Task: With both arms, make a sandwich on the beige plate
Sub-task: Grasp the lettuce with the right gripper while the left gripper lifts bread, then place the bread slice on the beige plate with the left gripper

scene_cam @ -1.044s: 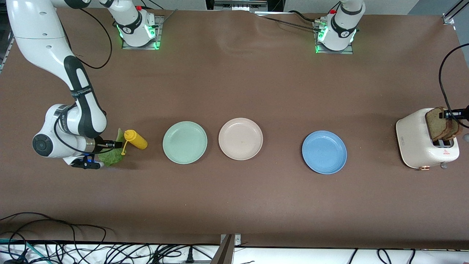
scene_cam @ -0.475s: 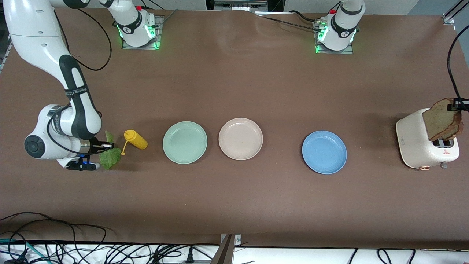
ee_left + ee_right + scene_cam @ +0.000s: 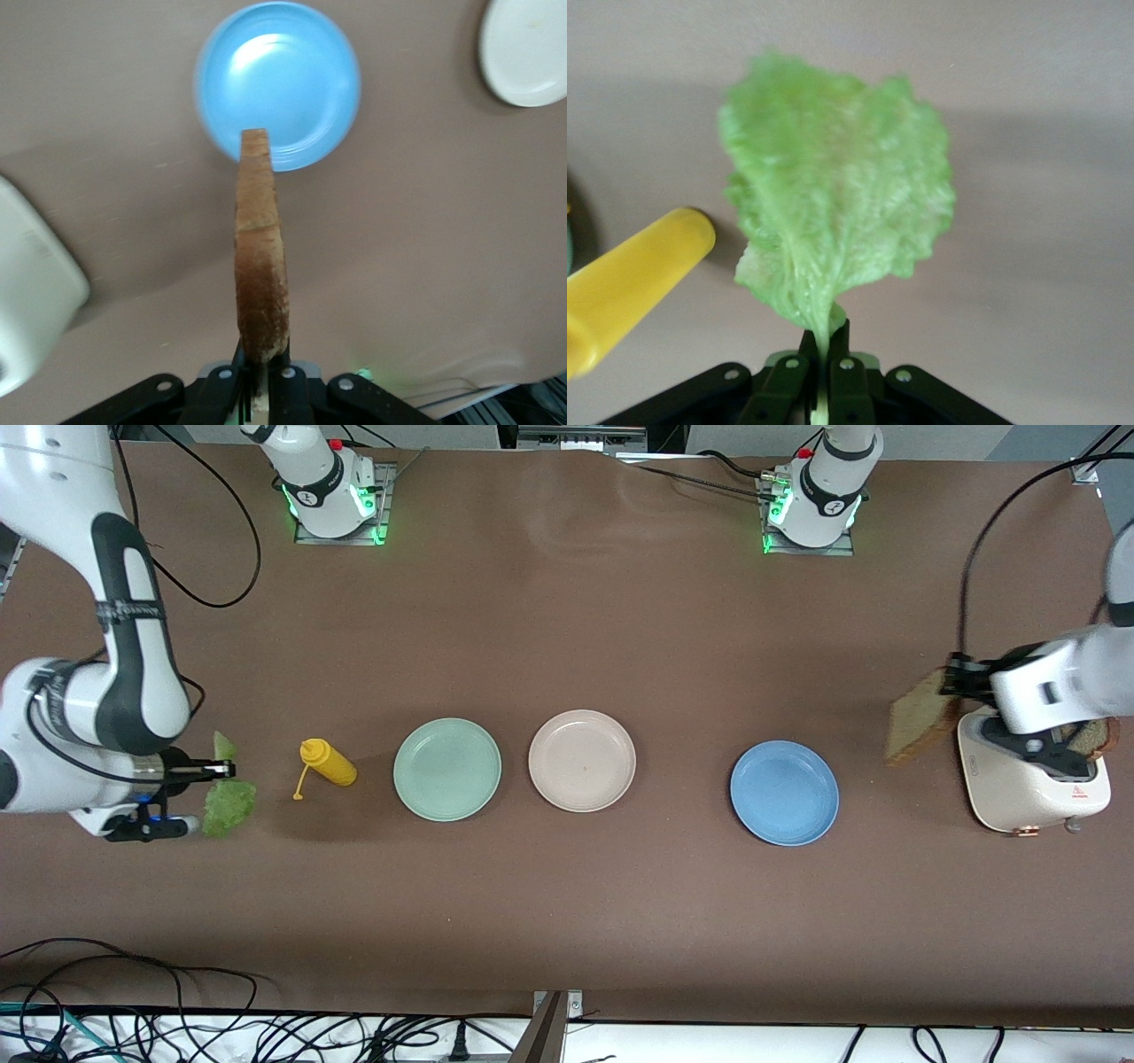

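**Both arms loaded, bread goes down first**

We have the left gripper (image 3: 950, 682) clamped on one square brown wholegrain toast slice (image 3: 918, 717), held on edge in the air beside the cream plastic toaster (image 3: 1010, 779), toward the left arm's end of the table. A second slice (image 3: 1094, 737) sits in the toaster slot. In the left wrist view the pinch is at the slice's crust edge, so it hangs free.

We have the right gripper (image 3: 211, 769) pinched on the stem of the ruffled green lettuce leaf (image 3: 229, 804), off the table at the right arm's end, near the yellow squeeze bottle (image 3: 328, 763) standing upright.

The round pale pinkish-beige plate (image 3: 582, 760) sits bare mid-table, between the mint-green plate (image 3: 447, 769) and the blue plate (image 3: 784, 792).

To do this well, we carry the toast past the blue plate, tip it flat low over the beige plate's centre, then release. We hold the lettuce back until the bread lies flat, and route it over the bottle and mint-green plate with clearance. The leaf is limp, so we move it gently.
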Robot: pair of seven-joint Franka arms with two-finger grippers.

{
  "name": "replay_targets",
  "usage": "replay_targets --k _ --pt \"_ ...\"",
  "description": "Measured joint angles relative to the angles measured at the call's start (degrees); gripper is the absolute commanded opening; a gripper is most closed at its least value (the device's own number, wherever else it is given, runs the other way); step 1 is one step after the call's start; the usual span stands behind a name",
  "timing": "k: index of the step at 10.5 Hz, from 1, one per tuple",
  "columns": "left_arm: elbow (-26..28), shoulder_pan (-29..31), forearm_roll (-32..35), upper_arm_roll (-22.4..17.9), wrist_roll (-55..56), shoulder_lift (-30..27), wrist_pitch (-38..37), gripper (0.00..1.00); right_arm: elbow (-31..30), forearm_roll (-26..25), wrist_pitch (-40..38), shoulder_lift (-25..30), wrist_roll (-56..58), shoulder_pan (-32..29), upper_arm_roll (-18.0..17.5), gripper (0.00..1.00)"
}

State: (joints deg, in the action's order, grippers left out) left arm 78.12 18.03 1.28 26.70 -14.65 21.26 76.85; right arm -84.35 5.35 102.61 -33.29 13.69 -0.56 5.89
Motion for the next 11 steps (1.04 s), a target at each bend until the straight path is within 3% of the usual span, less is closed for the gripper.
replay_targets --k 2,5,7,11 --pt "0.15 -6.69 -8.31 0.11 1.09 3.98 1.05 0.00 0.09 -0.12 -2.54 2.94 1.36 -0.16 0.61 0.00" --pt "0.41 -14.28 -19.74 0.08 2.25 12.80 11.99 0.00 0.31 -0.12 -4.53 5.81 1.51 0.40 0.24 0.00" --pt "0.42 -16.28 -27.80 0.11 2.01 19.22 21.02 0.00 0.41 -0.13 -5.45 8.29 0.37 2.12 0.00 0.00" --pt "0.42 -18.68 -37.76 0.07 -0.16 28.64 33.96 0.00 0.43 -0.15 -6.61 11.52 -9.26 7.71 -0.37 0.00"
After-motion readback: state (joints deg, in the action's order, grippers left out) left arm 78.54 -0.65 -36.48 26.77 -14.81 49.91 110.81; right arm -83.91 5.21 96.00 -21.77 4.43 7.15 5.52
